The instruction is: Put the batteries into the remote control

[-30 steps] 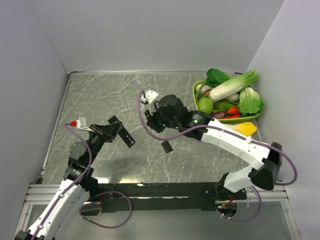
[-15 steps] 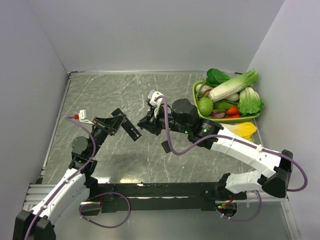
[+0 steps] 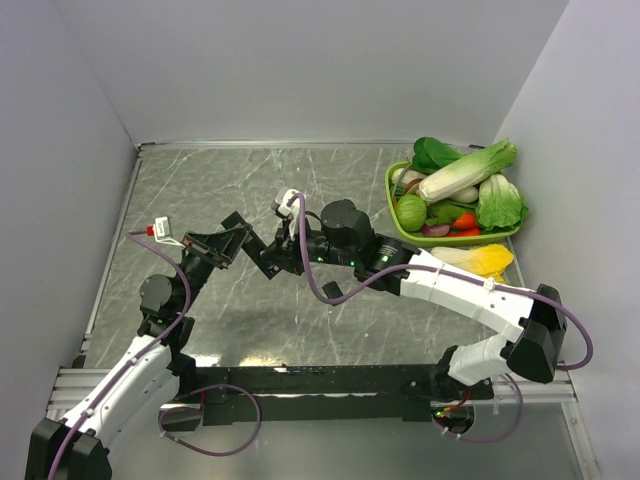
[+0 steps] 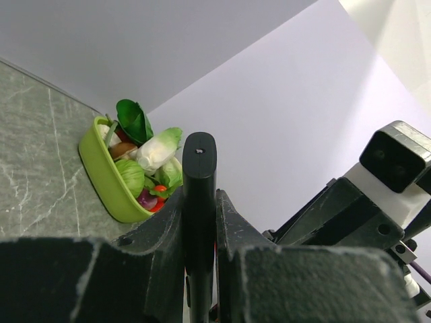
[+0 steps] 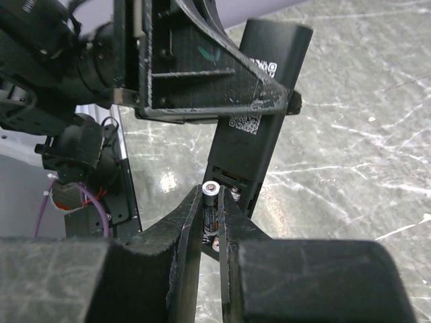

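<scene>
The left gripper (image 4: pixel 200 208) is clamped on the remote control (image 4: pixel 199 158). The right gripper (image 5: pixel 211 225) pinches a battery (image 5: pixel 211 193) near the remote's open end.

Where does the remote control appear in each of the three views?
Top external: remote control just left of centre.
Left wrist: centre, standing upright.
Right wrist: upper centre, slanted, behind the battery.
Shared landmark: left gripper clamped on it.
</scene>
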`<act>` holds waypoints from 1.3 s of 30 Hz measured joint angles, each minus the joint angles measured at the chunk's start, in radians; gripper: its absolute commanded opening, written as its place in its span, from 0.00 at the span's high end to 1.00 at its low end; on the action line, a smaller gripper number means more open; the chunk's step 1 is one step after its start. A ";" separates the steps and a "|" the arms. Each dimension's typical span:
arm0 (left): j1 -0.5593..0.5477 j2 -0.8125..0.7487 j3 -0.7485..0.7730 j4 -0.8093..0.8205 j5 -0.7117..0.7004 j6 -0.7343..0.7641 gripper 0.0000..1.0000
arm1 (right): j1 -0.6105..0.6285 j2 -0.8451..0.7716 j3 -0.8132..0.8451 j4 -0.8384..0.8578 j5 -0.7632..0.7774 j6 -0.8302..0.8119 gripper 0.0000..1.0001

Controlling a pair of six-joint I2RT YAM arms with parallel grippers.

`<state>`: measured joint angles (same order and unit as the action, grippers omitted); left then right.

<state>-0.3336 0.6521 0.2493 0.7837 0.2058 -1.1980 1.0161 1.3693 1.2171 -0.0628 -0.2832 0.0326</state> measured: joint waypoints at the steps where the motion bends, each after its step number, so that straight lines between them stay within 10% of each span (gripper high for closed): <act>1: 0.000 0.000 0.000 0.002 0.000 0.000 0.98 | 0.000 0.005 0.000 0.002 0.000 0.003 1.00; 25: -0.004 0.000 -0.001 0.017 -0.036 -0.039 0.98 | 0.009 0.037 0.029 -0.035 0.021 0.026 1.00; 39: -0.006 0.000 -0.002 0.001 -0.048 -0.046 0.98 | 0.012 0.074 0.079 -0.084 0.034 0.035 0.79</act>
<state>-0.3401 0.6521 0.2474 0.7849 0.1577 -1.2442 1.0283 1.4437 1.2957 -0.1463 -0.2489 0.0673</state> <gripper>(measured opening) 0.202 0.208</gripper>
